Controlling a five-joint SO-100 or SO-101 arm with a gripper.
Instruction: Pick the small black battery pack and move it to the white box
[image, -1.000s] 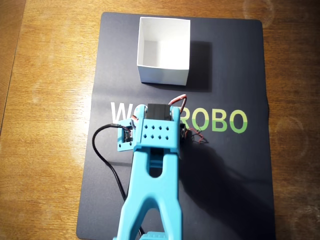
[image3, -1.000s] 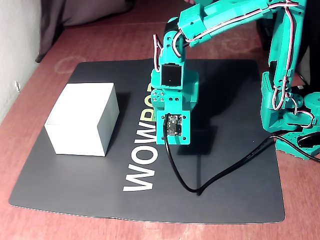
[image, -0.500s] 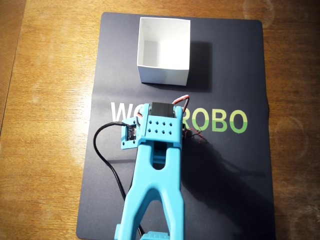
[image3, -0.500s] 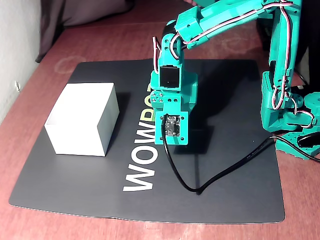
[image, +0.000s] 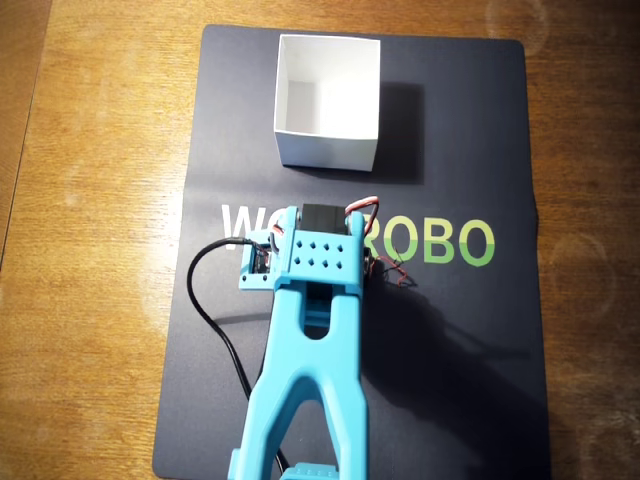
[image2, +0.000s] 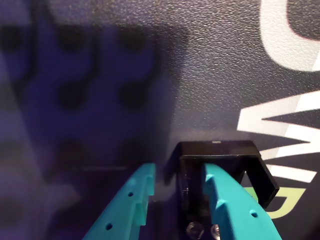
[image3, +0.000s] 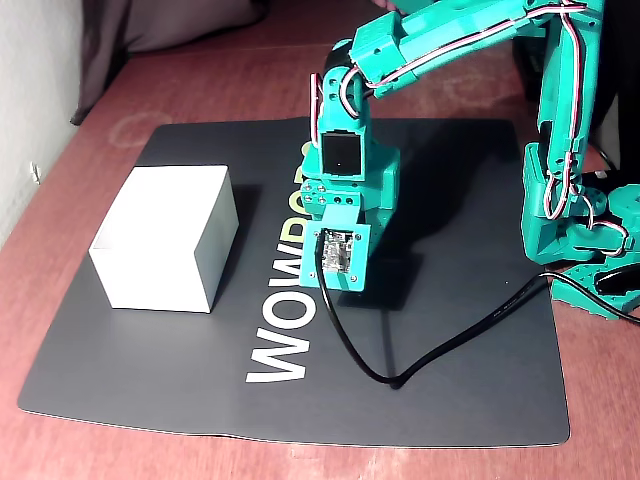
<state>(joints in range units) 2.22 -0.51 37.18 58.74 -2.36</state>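
In the wrist view the small black battery pack (image2: 225, 157) lies on the dark mat over the white lettering. My gripper (image2: 180, 175) comes in from the bottom edge. Its two teal fingers (image2: 127, 205) stand close together with the pack's left wall between them. From overhead my blue arm (image: 315, 330) covers the pack, and only its thin red wires (image: 397, 272) stick out to the right. The white box (image: 328, 150) stands open-topped at the far end of the mat, and in the fixed view the white box (image3: 165, 240) is left of the arm.
A dark mat (image: 470, 120) with WOWROBO lettering covers the wooden table (image: 100, 200). A black camera cable (image3: 370, 370) loops over the mat from the wrist. The arm's base (image3: 580, 230) stands at the right edge in the fixed view.
The wrist has turned slightly, so the camera mount sits at a new angle in the fixed view. The red wires and the white box have not moved.
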